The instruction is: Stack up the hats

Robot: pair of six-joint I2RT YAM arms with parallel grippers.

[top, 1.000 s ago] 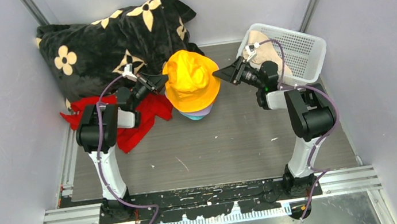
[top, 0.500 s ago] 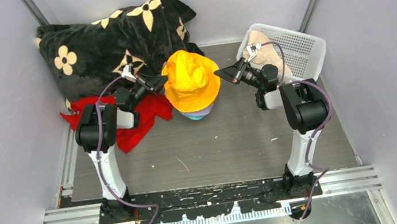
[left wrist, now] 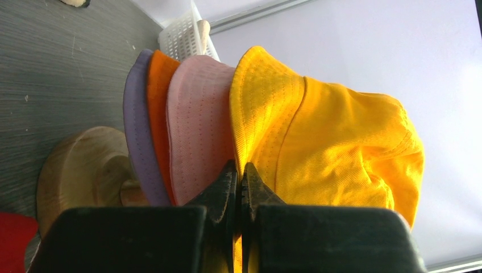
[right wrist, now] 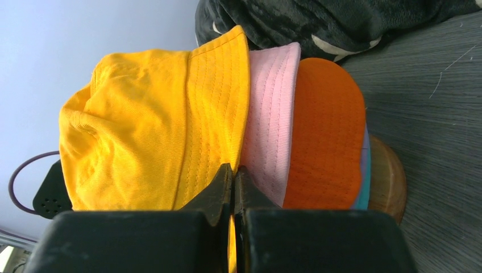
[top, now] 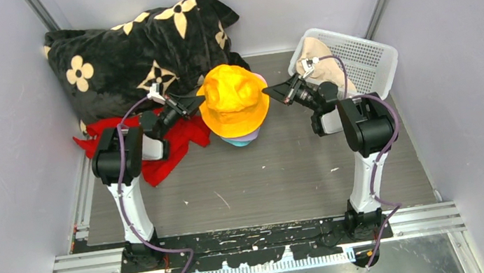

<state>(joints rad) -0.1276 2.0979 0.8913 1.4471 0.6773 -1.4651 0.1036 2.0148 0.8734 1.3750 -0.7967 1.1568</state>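
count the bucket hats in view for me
5. Stacked mid-table, top down: yellow fabric bucket hat, pink hat, orange hat, lavender hat, teal hat. A beige cloth lies in the white plastic basket. Others may be hidden.

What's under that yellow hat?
Beneath the yellow hat show brims of the pink hat, orange hat, lavender hat and teal hat, on a wooden stand. Their crowns are covered.
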